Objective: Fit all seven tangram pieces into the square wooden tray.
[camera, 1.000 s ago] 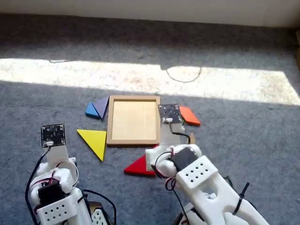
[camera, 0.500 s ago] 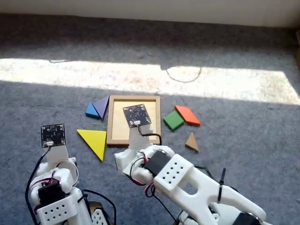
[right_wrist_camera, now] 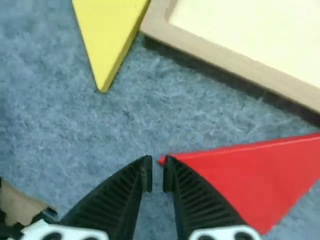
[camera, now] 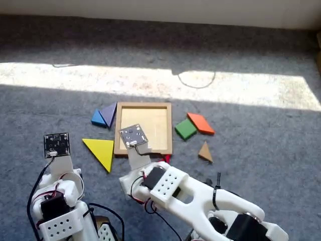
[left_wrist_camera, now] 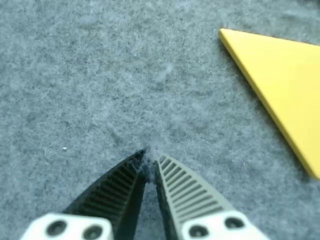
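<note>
The square wooden tray lies on the grey carpet with nothing in it. Left of it sit a blue triangle, a purple triangle and a large yellow triangle. On its right are a green square, an orange parallelogram and a small brown triangle. The red triangle lies in front of the tray, mostly under my right arm. My right gripper is shut just above the carpet at the red piece's sharp tip. My left gripper is shut over bare carpet near the yellow triangle.
The tray's front rim runs close beyond the red triangle. The yellow triangle's point lies beside the tray corner. A thin cable loops on the sunlit carpet behind the tray. My left arm stands at the near left.
My right arm has swung left from the tray's right side to its front left corner, uncovering the green square and brown triangle and covering most of the red triangle. The left arm stayed still.
</note>
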Controlling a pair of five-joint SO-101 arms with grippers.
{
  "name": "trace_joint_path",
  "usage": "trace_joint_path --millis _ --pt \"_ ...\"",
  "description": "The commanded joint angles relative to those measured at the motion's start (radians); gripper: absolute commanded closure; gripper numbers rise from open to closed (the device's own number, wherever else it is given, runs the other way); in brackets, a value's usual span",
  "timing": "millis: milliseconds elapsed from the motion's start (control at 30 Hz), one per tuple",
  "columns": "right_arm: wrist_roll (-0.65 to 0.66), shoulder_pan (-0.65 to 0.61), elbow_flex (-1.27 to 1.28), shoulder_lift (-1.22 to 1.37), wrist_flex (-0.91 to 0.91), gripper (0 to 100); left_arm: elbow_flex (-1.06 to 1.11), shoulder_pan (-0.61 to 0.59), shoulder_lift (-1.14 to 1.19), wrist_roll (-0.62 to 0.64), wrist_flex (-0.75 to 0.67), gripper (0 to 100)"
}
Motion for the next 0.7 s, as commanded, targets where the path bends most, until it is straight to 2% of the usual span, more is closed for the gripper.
trace_joint_path --millis 0,100,367,500,600,667 --pt "0.100 0.004 0.051 -0.038 0.077 93.9 0.021 -0.010 -0.031 0.002 0.008 99" --pt "0.147 0.084 0.093 -0.061 0.101 93.9 0.021 -0.010 -0.031 0.002 0.008 99" --pt "0.399 0.346 0.122 -0.179 0.254 93.9 0.021 -0.010 -0.031 0.002 0.008 99" --pt "0.411 0.390 0.117 -0.325 0.378 93.9 0.021 -0.010 -0.031 0.002 0.008 99" --pt "0.405 0.375 0.117 -0.464 0.360 93.9 0.021 -0.010 -0.031 0.002 0.008 99" --pt "0.344 0.357 0.122 -0.538 0.312 93.9 0.021 -0.010 -0.031 0.002 0.008 99"
